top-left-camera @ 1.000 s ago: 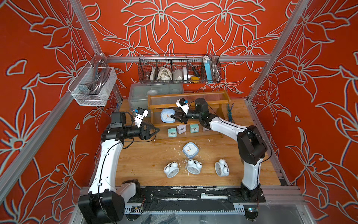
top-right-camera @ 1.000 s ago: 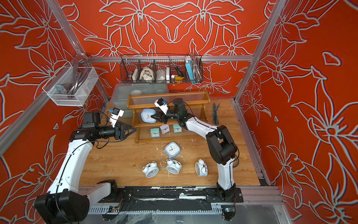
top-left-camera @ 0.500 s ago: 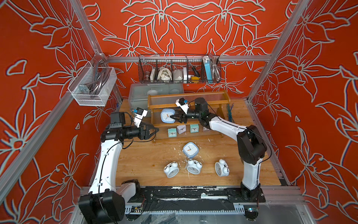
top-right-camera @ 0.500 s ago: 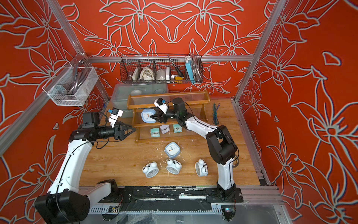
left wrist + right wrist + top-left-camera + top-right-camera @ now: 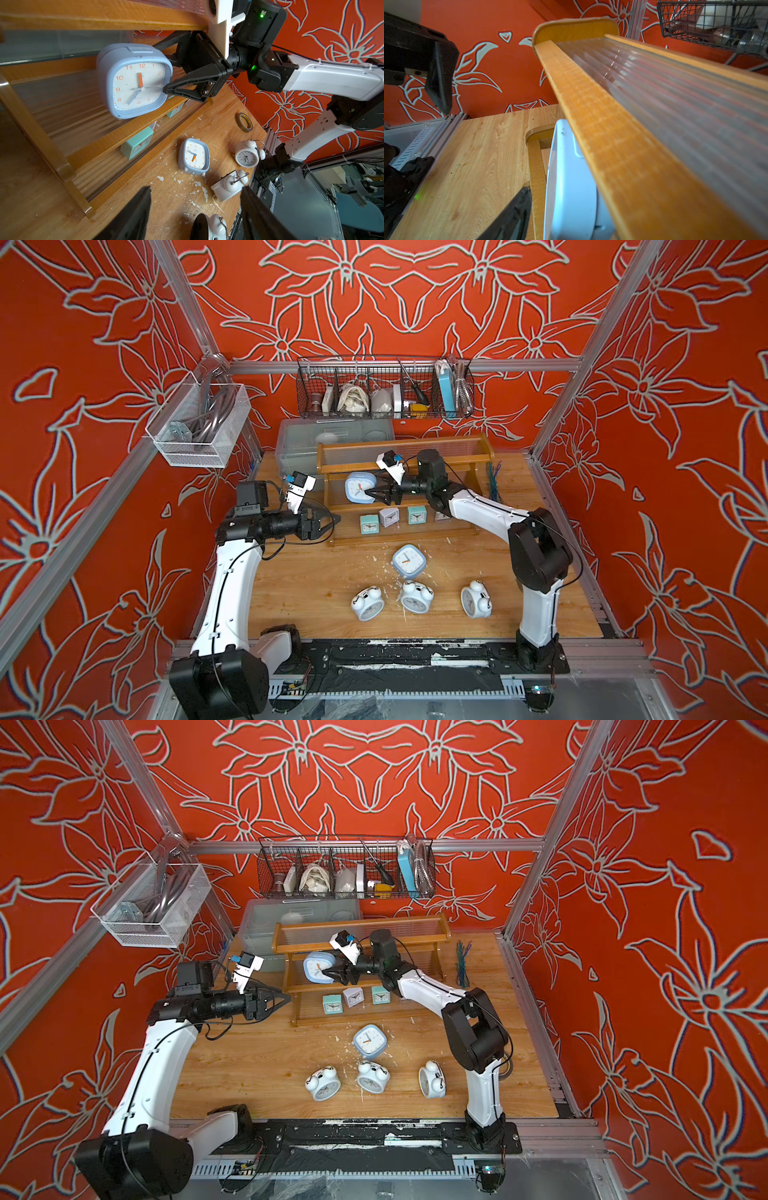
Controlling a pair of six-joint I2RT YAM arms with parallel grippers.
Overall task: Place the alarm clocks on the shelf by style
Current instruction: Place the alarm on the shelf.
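Observation:
The shelf stands at the back of the table. A light-blue square clock stands upright at the left end of its middle tier. My right gripper is open around that clock's right side. One finger is in front of the face with a gap, and the other is hidden behind the clock. Two teal cubes and a lilac cube sit on the bottom tier. On the table lie a second light-blue clock and three white twin-bell clocks. My left gripper hovers open and empty by the shelf's left end.
A black wire basket hangs on the back wall above a grey bin. A white mesh basket hangs on the left wall. Green wires lie right of the shelf, and a tape roll lies near the table's right edge.
My right gripper's jaws have spread apart from the light-blue clock, which stays on the middle tier. The left arm has barely moved.

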